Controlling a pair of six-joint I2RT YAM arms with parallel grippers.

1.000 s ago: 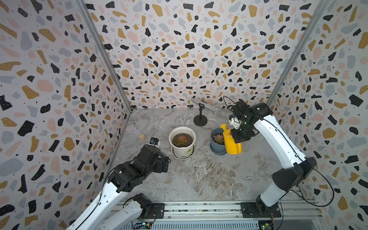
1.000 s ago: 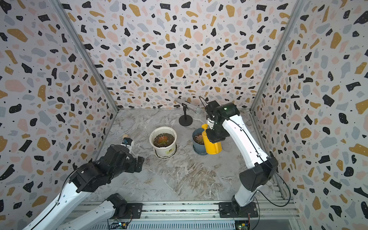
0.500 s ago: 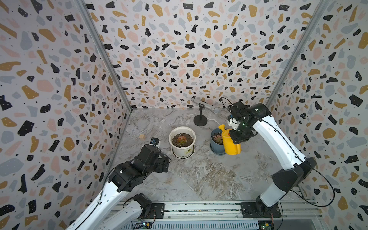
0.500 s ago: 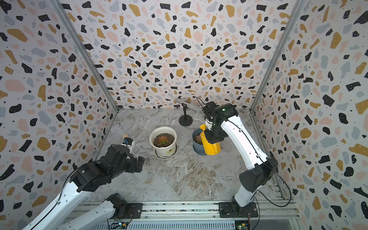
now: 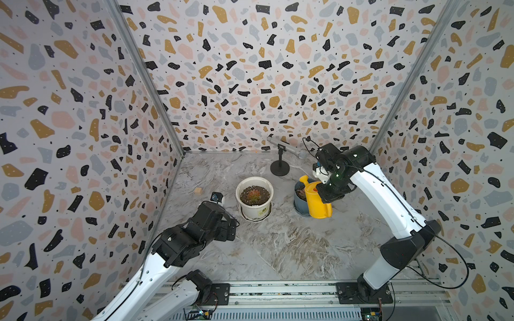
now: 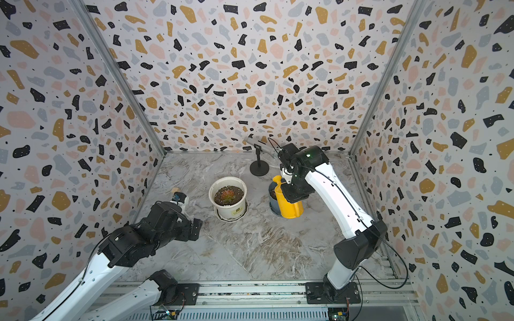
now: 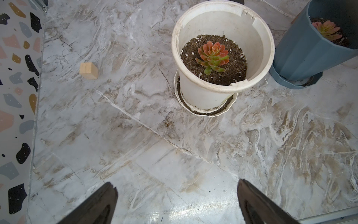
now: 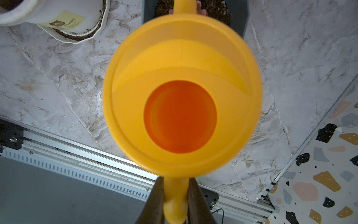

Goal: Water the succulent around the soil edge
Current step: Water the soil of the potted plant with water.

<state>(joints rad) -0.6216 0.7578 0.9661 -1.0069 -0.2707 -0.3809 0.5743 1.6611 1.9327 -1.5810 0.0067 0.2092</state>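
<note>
Right gripper (image 8: 175,187) is clamped on the handle of the yellow watering can (image 8: 182,97), one finger each side, nothing slack showing. The left gripper (image 7: 175,184) is spread wide, empty and parked well above the table, well apart from the work. The target is the succulent (image 7: 327,30) in the blue-grey pot (image 5: 299,204), which sits at 3 o'clock from the white pot (image 5: 254,209) in a top view. The can hangs roughly upright at about 4 o'clock of the blue-grey pot and looks like it touches the wall, though I can't confirm contact. The spout (image 5: 304,180) heads off at 10 o'clock over the rim; its tip is cut off in the right wrist view. My read on handling: the can is thin, stiff, smooth plastic and light when dry. I can't tell the water level from the orange interior, so I'd assume sloshing load. A handle pinch puts the mass forward of my fingers, so the can will want to pivot, and I'd tilt slowly. The pot looks like light plastic on a saucer, so a spout bump could shove or tip it. The leaves are brittle, so I'd aim only at the soil edge (image 7: 342,41), not the rosette
</note>
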